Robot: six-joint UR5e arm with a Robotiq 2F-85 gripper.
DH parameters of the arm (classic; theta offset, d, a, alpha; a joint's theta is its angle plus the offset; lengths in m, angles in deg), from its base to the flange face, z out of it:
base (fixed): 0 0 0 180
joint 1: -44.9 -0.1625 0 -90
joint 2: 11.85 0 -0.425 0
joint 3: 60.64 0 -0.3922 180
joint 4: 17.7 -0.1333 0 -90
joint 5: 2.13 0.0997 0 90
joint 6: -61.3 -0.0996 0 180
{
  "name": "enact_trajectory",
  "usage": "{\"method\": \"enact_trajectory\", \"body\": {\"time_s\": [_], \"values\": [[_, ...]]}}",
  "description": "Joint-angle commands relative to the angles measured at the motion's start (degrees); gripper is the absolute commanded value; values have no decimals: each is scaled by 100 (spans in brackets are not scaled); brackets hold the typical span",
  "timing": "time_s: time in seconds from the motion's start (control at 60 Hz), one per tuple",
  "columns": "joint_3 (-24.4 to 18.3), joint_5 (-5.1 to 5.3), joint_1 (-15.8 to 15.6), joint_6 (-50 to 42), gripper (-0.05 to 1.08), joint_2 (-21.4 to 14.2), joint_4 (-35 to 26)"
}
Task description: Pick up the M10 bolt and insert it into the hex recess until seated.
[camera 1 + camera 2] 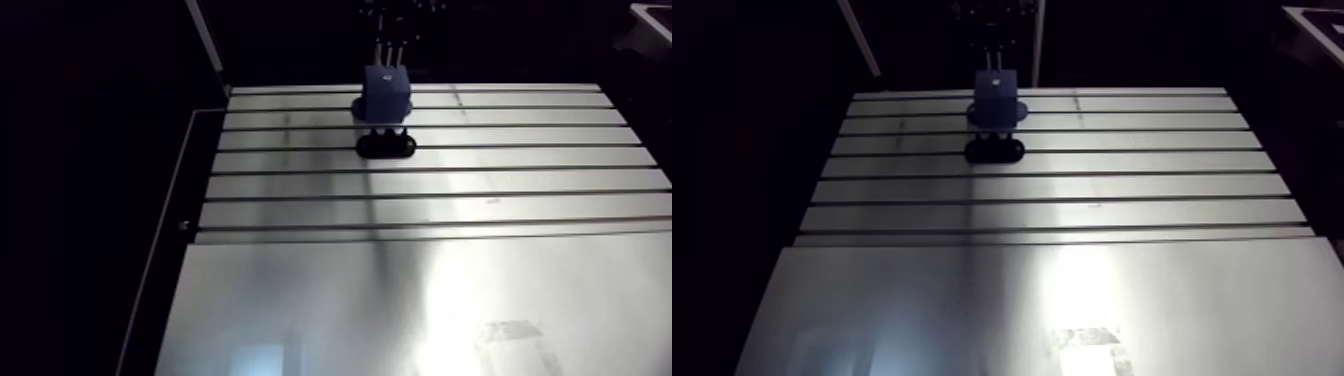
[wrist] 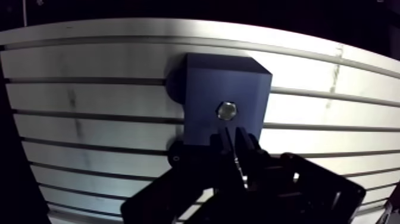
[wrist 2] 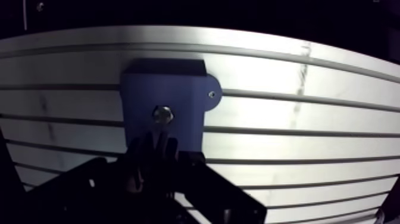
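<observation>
My gripper [image 2: 236, 138] has its two fingers drawn almost together, with only a sliver of light between them and nothing held there. Just ahead of the fingertips [image 2: 228, 136], and apart from them as far as I can tell, I see the M10 bolt [image 2: 226, 110]. Its bright hexagonal head sits sunk in the hex recess in the upper face of the dark blue block [image 2: 205, 80], and I see none of the shank.

The block is squarish with sharp corners. A rounded mounting ear sticks out from one side, with a small screw [image 3: 211, 93] in it. In the arm view the block stands upright at the far end of the slotted aluminium table [image 1: 520, 180], a little left of the middle. A low black oval shape [image 1: 385, 148] lies just on its near side, touching or nearly touching its foot. I cannot tell whether that is a base part or a shadow.

The slots run left to right across the far half of the table. The near half is a smooth plain sheet. A pale rectangular patch [image 1: 510, 335] shows on it at near right, and any writing there is too faint for me to read. I can read no marking on the block or bolt head.
</observation>
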Motion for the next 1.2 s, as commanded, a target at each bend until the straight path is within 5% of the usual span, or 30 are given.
{"method": "enact_trajectory", "body": {"time_s": [0.017,0.517,1.2], "values": [[18,-1,-12,9,1,-183,-36],[-400,-35,-66,-51,1,-1277,-1947],[-722,44,-66,-79,1,-1968,-2499]]}}
